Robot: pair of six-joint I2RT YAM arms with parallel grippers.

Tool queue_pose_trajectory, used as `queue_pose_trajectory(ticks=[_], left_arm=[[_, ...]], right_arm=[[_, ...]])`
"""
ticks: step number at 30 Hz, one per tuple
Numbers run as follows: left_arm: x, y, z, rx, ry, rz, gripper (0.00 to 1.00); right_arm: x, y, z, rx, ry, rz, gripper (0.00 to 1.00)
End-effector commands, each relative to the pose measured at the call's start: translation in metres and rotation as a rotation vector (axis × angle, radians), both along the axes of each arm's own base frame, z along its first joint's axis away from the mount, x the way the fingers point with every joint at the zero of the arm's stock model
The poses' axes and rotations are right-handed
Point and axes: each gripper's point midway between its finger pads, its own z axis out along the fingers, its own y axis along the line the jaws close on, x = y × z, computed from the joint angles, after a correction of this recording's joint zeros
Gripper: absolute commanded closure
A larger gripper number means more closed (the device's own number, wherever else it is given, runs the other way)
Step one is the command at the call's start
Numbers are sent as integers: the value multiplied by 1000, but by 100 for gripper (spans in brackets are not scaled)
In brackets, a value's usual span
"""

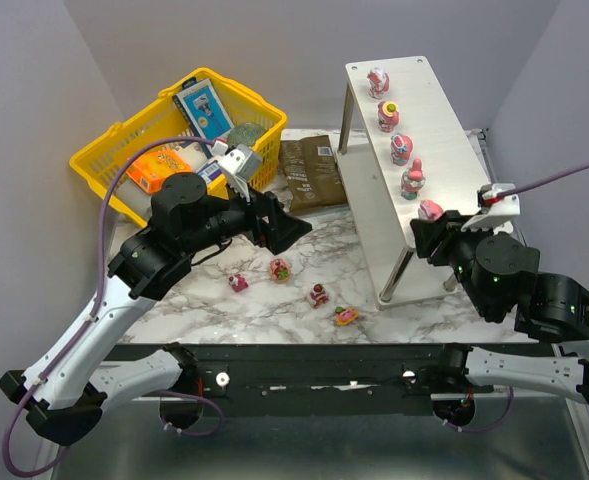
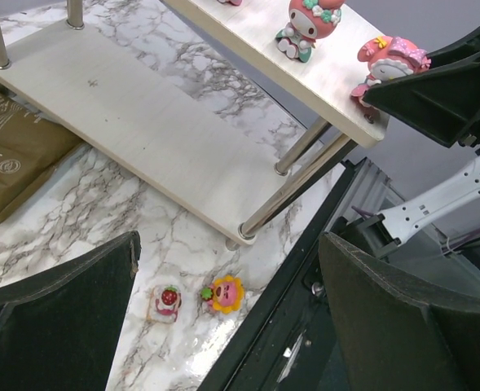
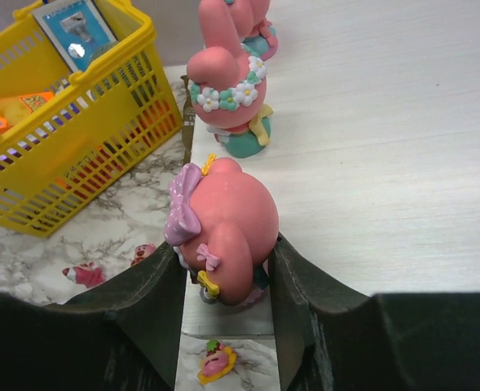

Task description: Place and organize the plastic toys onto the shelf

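Marble table (image 1: 264,300): right gripper (image 3: 227,265) clamped on pink toy (image 3: 223,224) at near end of shelf (image 1: 449,150); left gripper (image 1: 292,232) fully open, empty.

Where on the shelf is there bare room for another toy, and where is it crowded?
Free: the top white board's half away from the yellow plastic basket, beside the row of pink figurines; and the lower board, bare in the left wrist view. Crowded: the top board's basket-side edge, lined with five figurines, the nearest figurine held in the right gripper.
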Motion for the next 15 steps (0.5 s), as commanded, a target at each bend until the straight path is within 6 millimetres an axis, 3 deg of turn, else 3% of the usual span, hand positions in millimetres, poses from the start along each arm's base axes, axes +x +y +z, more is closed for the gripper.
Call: queue_pose_trajectory(ticks=[1, 11, 15], left_arm=[[3, 1, -5, 5, 5, 18, 1], [5, 1, -16, 25, 23, 24, 1], [6, 1, -19, 21, 32, 33, 1]], right_arm=[[3, -22, -27, -79, 28, -110, 99], [12, -13, -27, -184, -64, -71, 99], [13, -9, -35, -222, -72, -45, 89]])
